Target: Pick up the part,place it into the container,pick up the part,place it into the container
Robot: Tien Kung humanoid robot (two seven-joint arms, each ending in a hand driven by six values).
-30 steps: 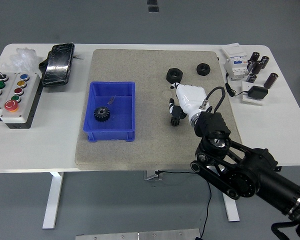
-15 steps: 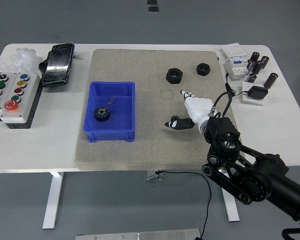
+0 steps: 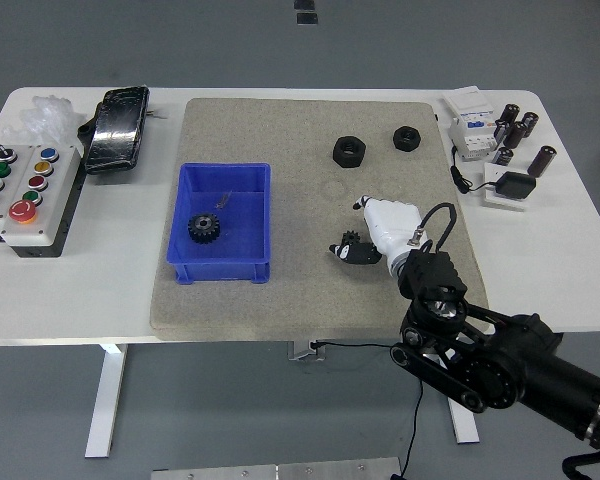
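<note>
Head view shows the right hand (image 3: pixel 372 238) low over the grey mat (image 3: pixel 300 130), and its fingers look closed on a small black gear (image 3: pixel 349 248) at its 9 o'clock side. That gear sits just above or on the mat; I cannot tell which. Another black gear (image 3: pixel 201 229) already lies inside the blue bin (image 3: pixel 220 180), off at 9 o'clock from the hand. Two black nuts (image 3: pixel 348 151) wait near the far edge of the mat, at 12 o'clock from the hand.

I think the gear is hard metal and a bit heavy for its size. It will not bend or break. The teeth give bumps to hold, so pinching across the toothed rim should work. It could spin or slip if pinched on just one tooth.
</note>
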